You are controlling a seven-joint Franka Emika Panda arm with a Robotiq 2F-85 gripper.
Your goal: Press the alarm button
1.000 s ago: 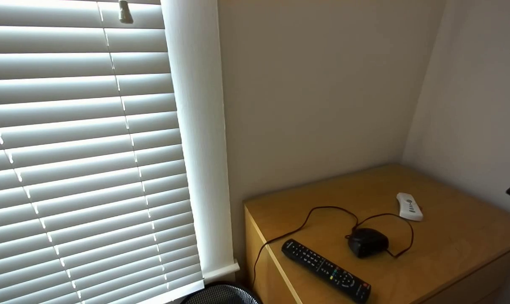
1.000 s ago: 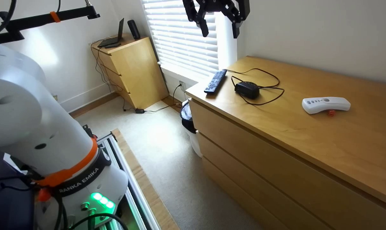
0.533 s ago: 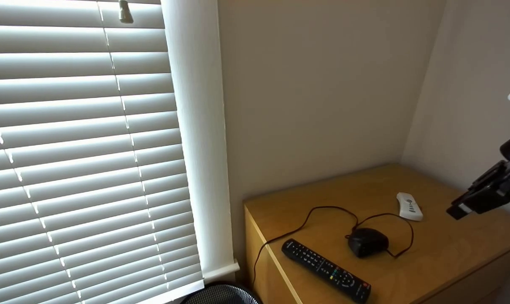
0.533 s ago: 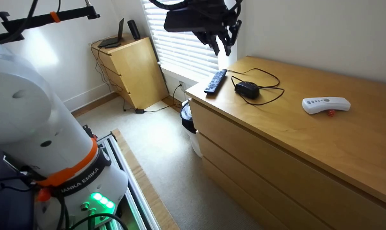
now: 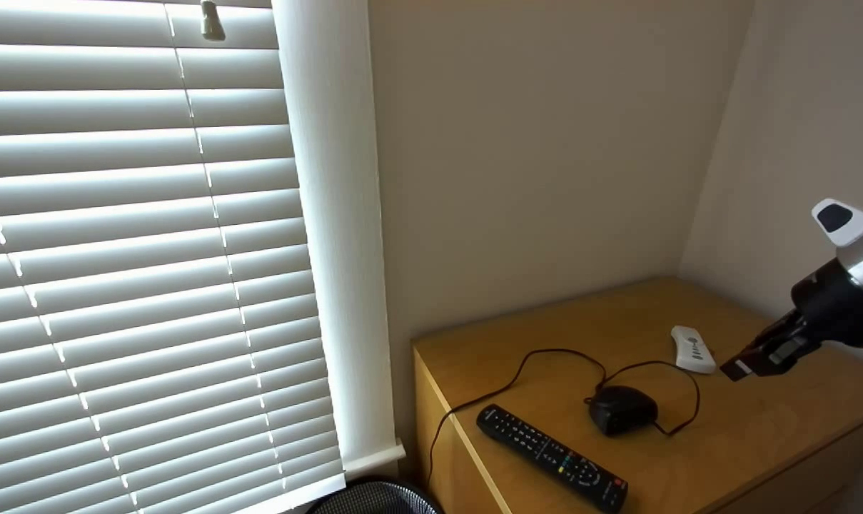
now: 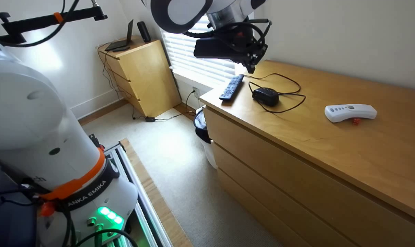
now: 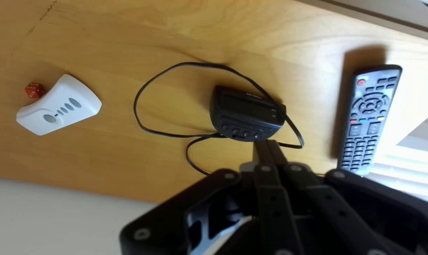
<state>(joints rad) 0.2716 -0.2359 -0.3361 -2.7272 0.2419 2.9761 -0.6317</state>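
Note:
The alarm button (image 7: pixel 247 109) is a black rounded device with a row of small buttons along one side and a thin black cord. It rests on the wooden dresser top (image 5: pixel 766 428) and shows in both exterior views, as in the alarm button (image 6: pixel 266 96) and the alarm button (image 5: pixel 620 410). My gripper (image 7: pixel 269 142) is shut, its two fingertips pressed together with nothing between them. In the wrist view the tips appear right at the device's buttoned edge. Both exterior views put the gripper (image 6: pixel 251 70) in the air above the dresser, apart from the device.
A long black remote control (image 7: pixel 369 117) lies on one side of the device. On its opposite side are a white oblong gadget (image 7: pixel 60 106) and a red die (image 7: pixel 34 90). The cord (image 5: pixel 524 360) loops around the device. A wall and window blinds (image 5: pixel 138 250) stand behind.
My gripper has gone from wide open to shut. The arm has come down and further into an exterior view from the right, closer to the alarm button. Objects on the dresser have stayed put.

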